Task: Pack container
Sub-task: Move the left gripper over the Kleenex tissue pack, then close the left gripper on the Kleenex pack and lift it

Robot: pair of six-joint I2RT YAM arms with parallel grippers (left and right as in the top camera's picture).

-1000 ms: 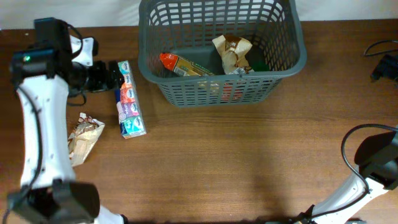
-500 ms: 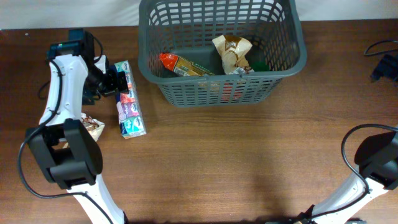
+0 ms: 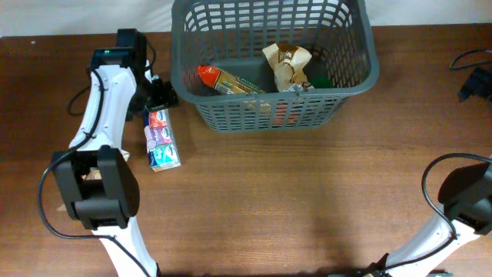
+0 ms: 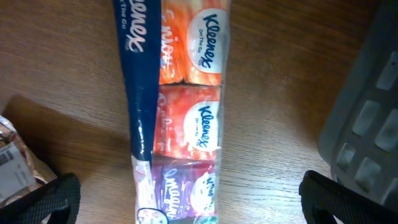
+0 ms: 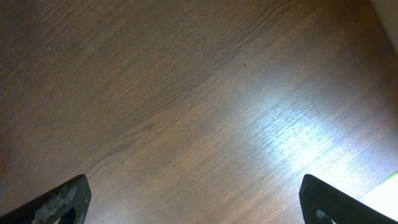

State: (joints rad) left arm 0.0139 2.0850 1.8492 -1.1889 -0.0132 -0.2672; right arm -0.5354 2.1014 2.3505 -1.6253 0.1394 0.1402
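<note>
The container (image 3: pixel 360 77), a dark grey lattice basket, stands at the back middle of the table. Inside lie an orange packet (image 3: pixel 221 79), a beige crumpled bag (image 3: pixel 286 65) and something green (image 3: pixel 319 78). A long Kleenex tissue multipack (image 3: pixel 161 138) lies on the table left of the basket. My left gripper (image 3: pixel 159 96) hovers open over the pack's far end. In the left wrist view the pack (image 4: pixel 186 118) runs between the wide-apart fingers of the left gripper (image 4: pixel 199 202), untouched, and the container's wall (image 4: pixel 367 112) is at the right. The right gripper (image 5: pixel 199 205) is open over bare wood.
A crumpled snack bag (image 4: pixel 9 162) lies left of the tissue pack, mostly hidden under my left arm in the overhead view. The right gripper and its cable hover at the table's right edge. The right arm's base (image 3: pixel 465 196) is at the lower right.
My left arm has swung right from the table's left side toward the container, bringing the open gripper over the far end of the tissue pack. The right arm has not moved.
</note>
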